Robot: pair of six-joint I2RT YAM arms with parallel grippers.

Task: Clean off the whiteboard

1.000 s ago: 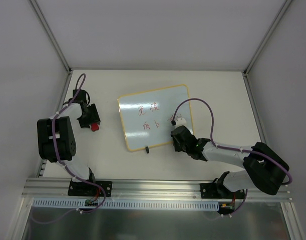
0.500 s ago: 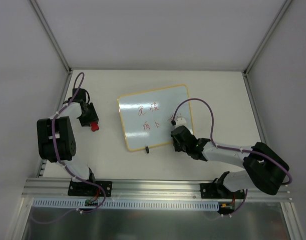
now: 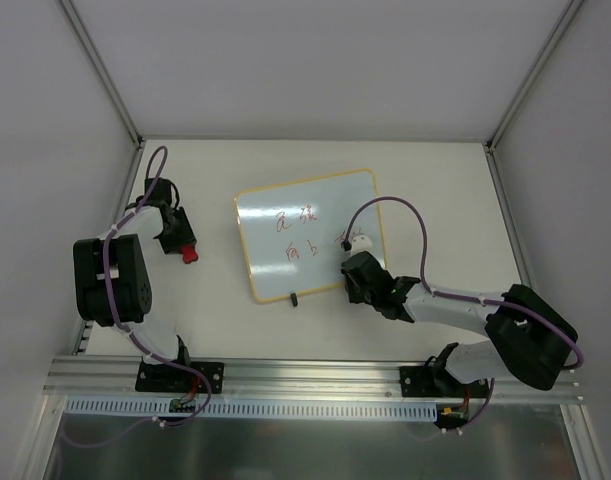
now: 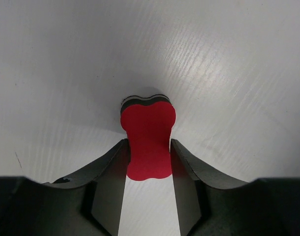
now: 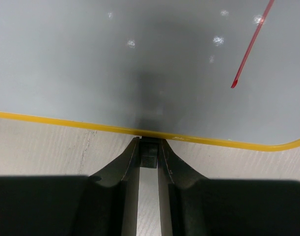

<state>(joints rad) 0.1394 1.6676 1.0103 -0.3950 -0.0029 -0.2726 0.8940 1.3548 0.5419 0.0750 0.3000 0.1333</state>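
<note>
The whiteboard (image 3: 305,235) lies flat mid-table, with a pale-yellow frame and red handwriting (image 3: 297,232). My right gripper (image 3: 352,272) is at its near right edge, shut on a small black foot (image 5: 149,155) just under the yellow frame (image 5: 66,122). The board's surface (image 5: 140,64) and one red stroke (image 5: 250,46) fill the right wrist view above my gripper (image 5: 149,147). The second foot (image 3: 293,298) sticks out at the near edge. My left gripper (image 3: 183,246) is left of the board, open around the small red block (image 4: 149,130) resting on the table, gripper (image 4: 149,150) at its narrow waist.
White walls with metal corner posts (image 3: 105,75) enclose the table at the back and both sides. An aluminium rail (image 3: 305,372) runs along the near edge by the arm bases. A purple cable (image 3: 400,205) loops over the board's right corner.
The left arm's upper link and cable have shifted very slightly left. The whiteboard, the red block and the right arm have not moved.
</note>
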